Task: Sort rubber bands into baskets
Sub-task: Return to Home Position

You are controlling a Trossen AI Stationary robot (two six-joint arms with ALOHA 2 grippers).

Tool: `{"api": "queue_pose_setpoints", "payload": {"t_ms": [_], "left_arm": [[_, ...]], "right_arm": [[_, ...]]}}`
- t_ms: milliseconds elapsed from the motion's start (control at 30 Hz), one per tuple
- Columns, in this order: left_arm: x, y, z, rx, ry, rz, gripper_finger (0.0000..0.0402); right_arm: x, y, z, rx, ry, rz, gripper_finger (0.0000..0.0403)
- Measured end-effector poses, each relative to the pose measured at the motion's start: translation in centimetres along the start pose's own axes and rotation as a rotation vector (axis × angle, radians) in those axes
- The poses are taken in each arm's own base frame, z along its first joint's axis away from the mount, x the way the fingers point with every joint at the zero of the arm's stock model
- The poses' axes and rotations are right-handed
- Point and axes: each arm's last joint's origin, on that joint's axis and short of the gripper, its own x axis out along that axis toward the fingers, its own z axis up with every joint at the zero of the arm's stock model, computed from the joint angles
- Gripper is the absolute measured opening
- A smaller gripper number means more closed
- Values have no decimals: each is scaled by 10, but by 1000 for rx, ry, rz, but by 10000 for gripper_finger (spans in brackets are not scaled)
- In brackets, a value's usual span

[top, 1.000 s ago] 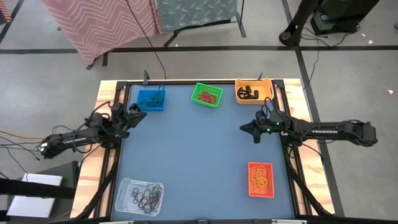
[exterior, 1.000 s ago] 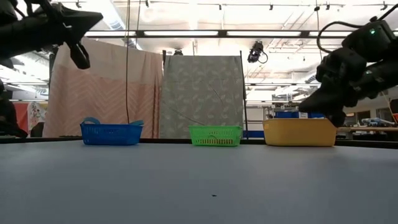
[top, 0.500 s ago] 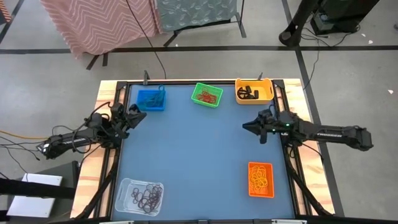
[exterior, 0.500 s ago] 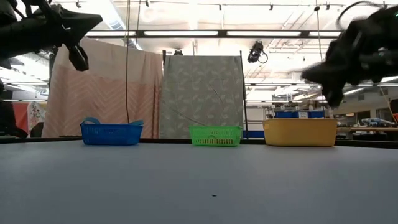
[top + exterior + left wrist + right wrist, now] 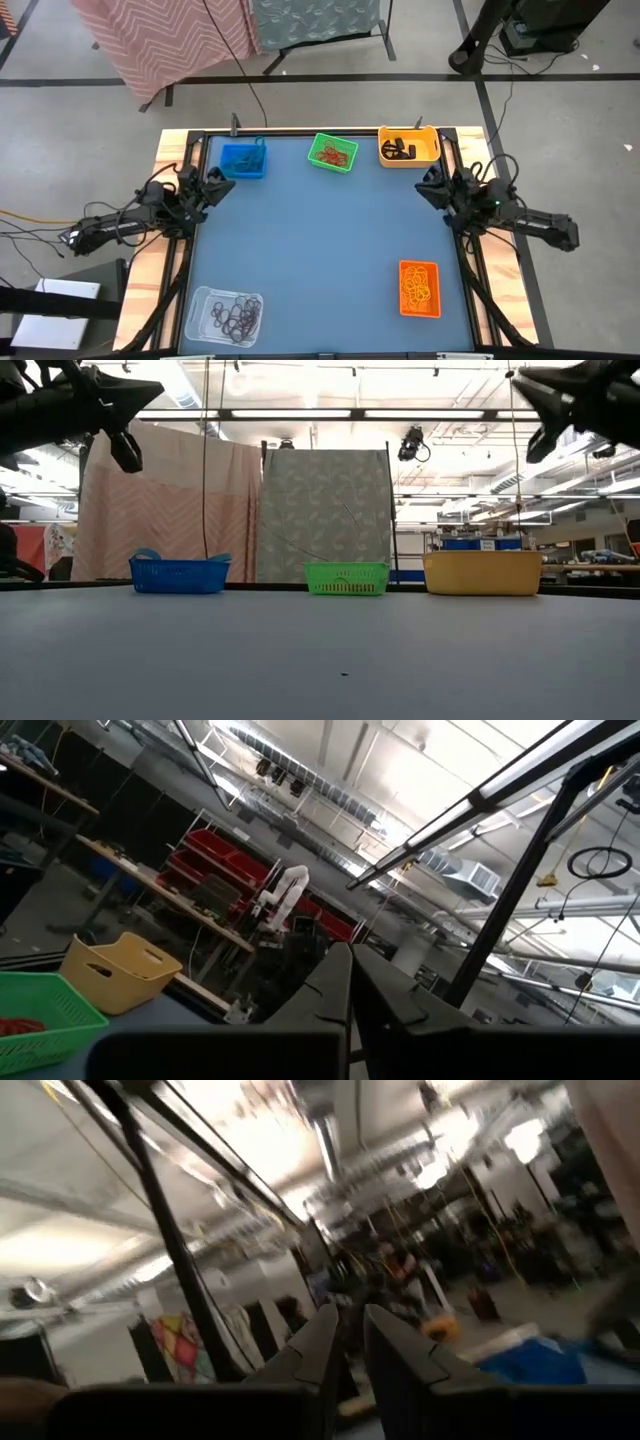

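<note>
High view, change: right gripper (image 5: 424,183) has drawn back from over the open mat (image 5: 320,240) to the table's right edge; left gripper (image 5: 225,181) has stayed at the left edge.
Meaning: no loose band shows on the mat, so sorting looks finished and the arms are likely parking.
Right jaws: a narrow slit apart in the right wrist view, nothing between them.
Left jaws: closed tip to tip in the left wrist view, empty.
Rubber bands (image 5: 238,318): thin limp loops, all lying in baskets; dark tangle in the clear basket (image 5: 200,310), well apart from both jaws.
Blue basket (image 5: 243,176): rigid plastic mesh, rectangular, just ahead of the left jaws.
Green basket (image 5: 313,148): same mesh, holds red loops, between the two jaws and farther up the table.
Yellow-orange basket (image 5: 408,163): solid-looking wall with a handle slot, near the right jaws, black loops inside.
Red-orange basket (image 5: 402,290): mesh, yellowish loops inside, well apart to the right jaws' side.
Mat: smooth, matte, blue-grey.
</note>
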Motion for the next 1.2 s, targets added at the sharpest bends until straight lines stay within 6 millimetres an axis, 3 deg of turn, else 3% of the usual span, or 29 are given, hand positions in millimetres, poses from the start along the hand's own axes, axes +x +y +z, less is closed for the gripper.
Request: {"api": "queue_pose_setpoints", "payload": {"t_ms": [167,800,867,1000,1067,1200], "left_arm": [[0,0,0,0,-1,-1,17],[0,-11,-5,-42,53,-115,17],[-1,-14,-11,98,120,-183,17],[-4,-14,-26,549,238,-302,17],[-5,-11,-32,594,298,-289,17],[-7,-4,-40,454,409,-185,17]], "right_arm": [[0,6,8,-13,-78,56,63],[0,5,7,-13,-76,53,60],[0,5,7,-13,-76,53,61],[0,5,7,-13,-75,53,63],[0,5,7,-13,-76,53,63],[0,5,7,-13,-75,53,60]]}}
